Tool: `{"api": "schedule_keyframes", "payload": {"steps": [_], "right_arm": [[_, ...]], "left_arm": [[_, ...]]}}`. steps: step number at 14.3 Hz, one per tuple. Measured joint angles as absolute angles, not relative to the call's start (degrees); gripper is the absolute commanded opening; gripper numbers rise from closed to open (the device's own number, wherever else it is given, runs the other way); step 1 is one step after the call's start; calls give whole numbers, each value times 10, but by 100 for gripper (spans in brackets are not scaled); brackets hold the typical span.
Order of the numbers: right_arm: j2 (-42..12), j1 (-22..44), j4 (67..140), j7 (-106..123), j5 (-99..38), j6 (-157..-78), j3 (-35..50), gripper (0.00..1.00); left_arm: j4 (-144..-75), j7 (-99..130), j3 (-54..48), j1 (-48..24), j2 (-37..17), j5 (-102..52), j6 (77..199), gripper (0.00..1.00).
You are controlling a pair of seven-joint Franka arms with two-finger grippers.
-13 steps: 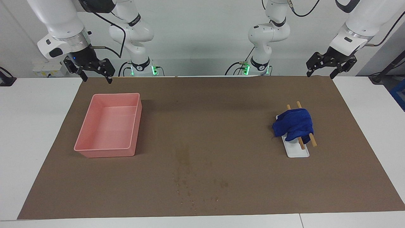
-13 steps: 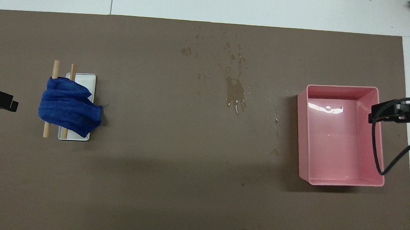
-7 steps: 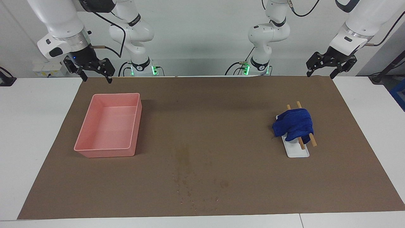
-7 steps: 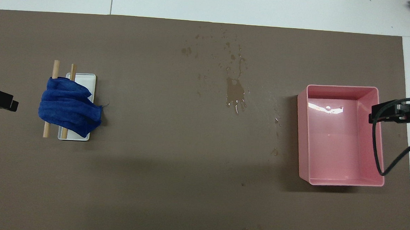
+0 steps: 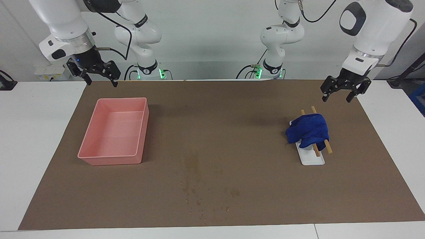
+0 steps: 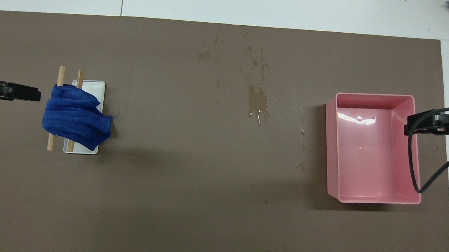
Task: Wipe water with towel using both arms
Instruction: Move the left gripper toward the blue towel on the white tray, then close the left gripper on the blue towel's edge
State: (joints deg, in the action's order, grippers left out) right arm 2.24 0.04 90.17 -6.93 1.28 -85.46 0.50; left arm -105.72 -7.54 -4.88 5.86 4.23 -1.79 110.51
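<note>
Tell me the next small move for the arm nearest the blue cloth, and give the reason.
Probably lower the left gripper onto the lumpy royal-blue towel and close on it. Its jaws are open and up in the air, near the towel's end nearer the robots. The towel is draped over the white rack with wooden sticks, and the damp water blotch on the brown mat is unwiped.

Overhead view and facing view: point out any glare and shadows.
Overhead view: white glare on the pink tray floor and glints on the water; a broad soft shadow on the mat nearer the robots. Facing view: the water shows only as a dull blotch, no glare; soft shadow beside the tray.
</note>
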Motion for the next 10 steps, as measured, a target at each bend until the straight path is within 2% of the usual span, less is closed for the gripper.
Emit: {"api": "schedule_keyframes", "payload": {"steps": [3,10], "right_arm": [[23,0,902,-69,13,-855,5,100],[26,0,909,-69,13,-855,5,100]], "left_arm": [[-1121,-74,-47,66,29,-14,1188,100],[-1205,-19,-47,66,-7,11,1316,100]]}}
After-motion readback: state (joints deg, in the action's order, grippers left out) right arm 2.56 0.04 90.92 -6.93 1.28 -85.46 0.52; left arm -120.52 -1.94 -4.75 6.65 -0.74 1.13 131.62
